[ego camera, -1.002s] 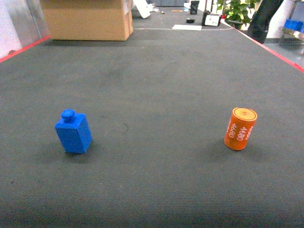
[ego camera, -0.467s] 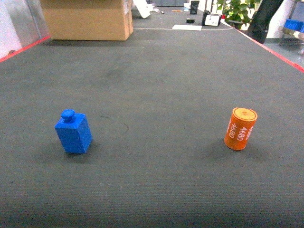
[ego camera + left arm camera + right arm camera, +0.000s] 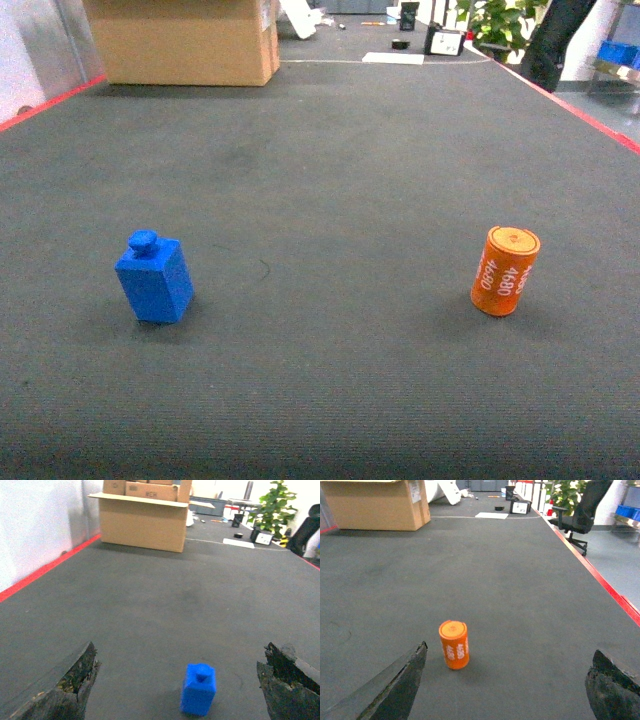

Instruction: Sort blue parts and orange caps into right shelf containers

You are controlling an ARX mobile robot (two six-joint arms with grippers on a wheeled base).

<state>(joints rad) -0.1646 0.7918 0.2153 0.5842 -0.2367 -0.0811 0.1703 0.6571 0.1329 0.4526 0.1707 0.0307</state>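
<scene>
Both grippers stand with jaws wide apart and empty: ahead of the left gripper (image 3: 180, 680) the blue part (image 3: 199, 689) stands upright on the dark mat (image 3: 330, 180), between the finger lines and a little right of centre, while ahead of the right gripper (image 3: 505, 685) the orange cap (image 3: 454, 644) stands upright too, left of centre and nearer the left finger. Each arm is the nearer one to its own piece, and the two pieces sit well apart on the mat, so I judge a straight reach forward suits each. A cardboard box (image 3: 185, 40) shows at the far end, its contents hidden; blue bins at the far right edge (image 3: 631, 511) are too small to read.
</scene>
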